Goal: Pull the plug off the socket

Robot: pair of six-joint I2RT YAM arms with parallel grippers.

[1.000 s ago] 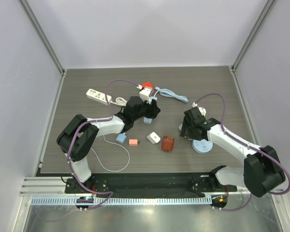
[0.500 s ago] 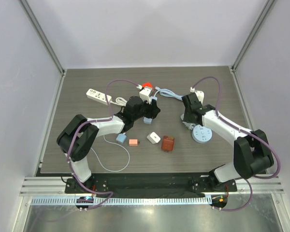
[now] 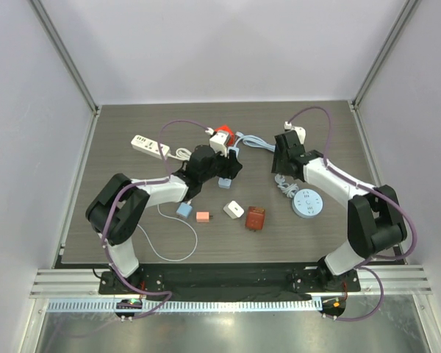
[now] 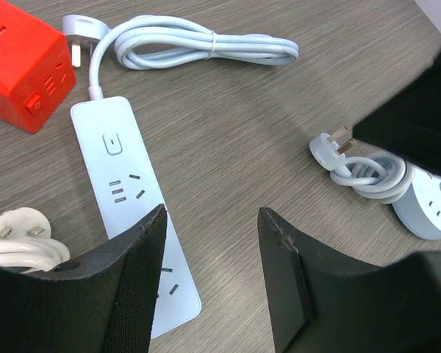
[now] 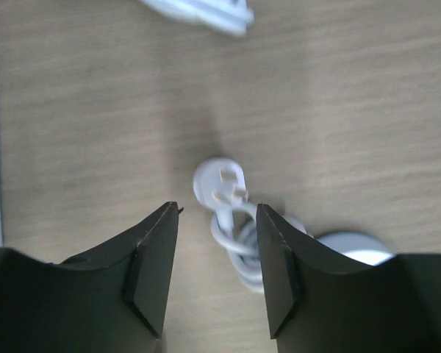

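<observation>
A red cube socket [image 3: 222,132] lies at the back centre. In the left wrist view the cube [image 4: 22,66] is at top left and a white plug [image 4: 15,232] lies at the lower left. My left gripper [image 3: 228,173] is open and empty over the pale blue power strip [image 4: 132,206]. My right gripper [image 3: 281,173] is open and empty, above the loose plug [image 5: 219,187] of the round socket [image 3: 309,202].
A white power strip [image 3: 149,145] lies at the back left. A coiled blue cord [image 4: 198,48] lies behind the strip. A white charger [image 3: 234,209], a pink adapter [image 3: 203,217], a small blue adapter [image 3: 184,210] and a brown block [image 3: 255,218] lie near the middle front.
My right arm has swung from over the round socket toward the back, and is now above its coiled cord. The left arm has stayed in place.
</observation>
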